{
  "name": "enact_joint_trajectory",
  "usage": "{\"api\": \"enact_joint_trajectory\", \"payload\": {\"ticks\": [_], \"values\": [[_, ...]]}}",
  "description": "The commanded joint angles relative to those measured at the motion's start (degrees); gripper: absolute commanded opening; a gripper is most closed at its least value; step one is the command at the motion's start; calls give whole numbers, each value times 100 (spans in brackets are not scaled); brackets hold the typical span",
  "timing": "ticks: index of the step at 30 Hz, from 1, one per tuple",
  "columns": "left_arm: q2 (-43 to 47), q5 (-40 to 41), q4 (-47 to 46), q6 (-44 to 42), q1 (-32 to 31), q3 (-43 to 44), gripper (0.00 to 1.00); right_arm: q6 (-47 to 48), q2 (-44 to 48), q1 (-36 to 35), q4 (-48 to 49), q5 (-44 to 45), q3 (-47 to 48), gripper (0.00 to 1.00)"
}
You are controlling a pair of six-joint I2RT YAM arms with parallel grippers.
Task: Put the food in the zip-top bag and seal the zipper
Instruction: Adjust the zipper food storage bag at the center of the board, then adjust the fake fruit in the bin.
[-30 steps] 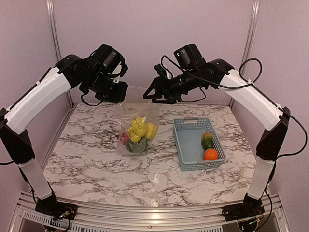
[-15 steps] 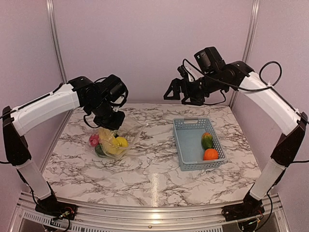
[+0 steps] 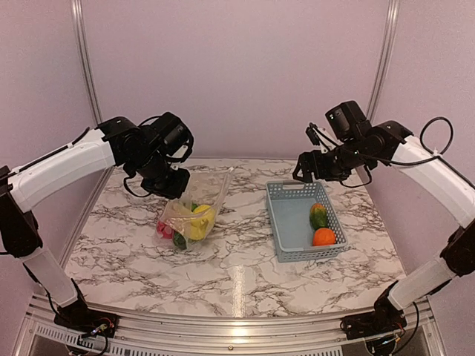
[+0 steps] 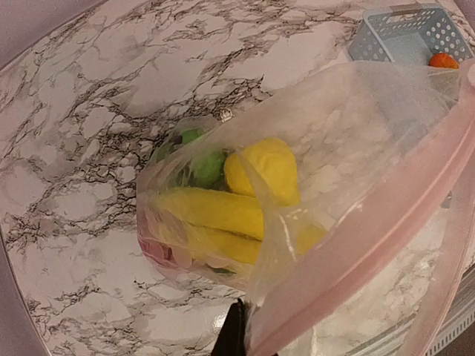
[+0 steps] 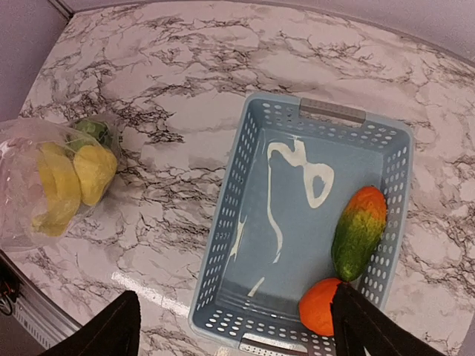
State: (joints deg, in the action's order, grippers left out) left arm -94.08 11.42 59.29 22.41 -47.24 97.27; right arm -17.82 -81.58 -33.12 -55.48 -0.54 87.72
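The zip-top bag (image 3: pixel 194 211) lies slumped on the marble with its mouth held up at the back. My left gripper (image 3: pixel 172 185) is shut on the bag's upper edge. Inside it is food (image 3: pixel 196 222): yellow bananas (image 4: pixel 211 211), a yellow pepper (image 4: pixel 269 169), green pieces (image 4: pixel 204 167) and a pink ball (image 4: pixel 157 251). The pinkish zipper (image 4: pixel 371 241) runs diagonally past my left gripper (image 4: pixel 241 337). My right gripper (image 3: pixel 308 169) hangs open and empty above the basket's far end. An orange (image 5: pixel 320 305) and a green-orange fruit (image 5: pixel 359 231) lie on the basket's floor.
The grey-blue slotted basket (image 3: pixel 286 222) stands right of centre, and its two fruits, the orange (image 3: pixel 323 236) and the green-orange one (image 3: pixel 318 216), sit against its right wall. Metal frame posts and purple walls close in the back and sides.
The bag came down from mid-air onto the table, held by the left gripper alone. My right gripper opened wider and swung right and down over the basket.
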Motion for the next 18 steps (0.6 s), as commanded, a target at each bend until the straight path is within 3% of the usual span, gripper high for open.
{"api": "enact_joint_trajectory", "payload": {"ticks": [1, 4, 8, 15, 18], "values": [[138, 67, -71, 201, -31, -244, 8, 143, 221, -18, 511, -428, -57, 83], [118, 118, -93, 222, -36, -142, 19, 126, 18, -24, 618, -1105, -57, 77], [5, 147, -112, 151, -31, 83, 24, 133, -294, -230, 675, -1492, -26, 71], [-217, 89, -624, -90, -31, 355, 25, 139, -458, -297, 779, -1671, 25, 70], [-395, 50, -676, -142, -31, 617, 20, 137, -502, -297, 795, -1733, 25, 69]]}}
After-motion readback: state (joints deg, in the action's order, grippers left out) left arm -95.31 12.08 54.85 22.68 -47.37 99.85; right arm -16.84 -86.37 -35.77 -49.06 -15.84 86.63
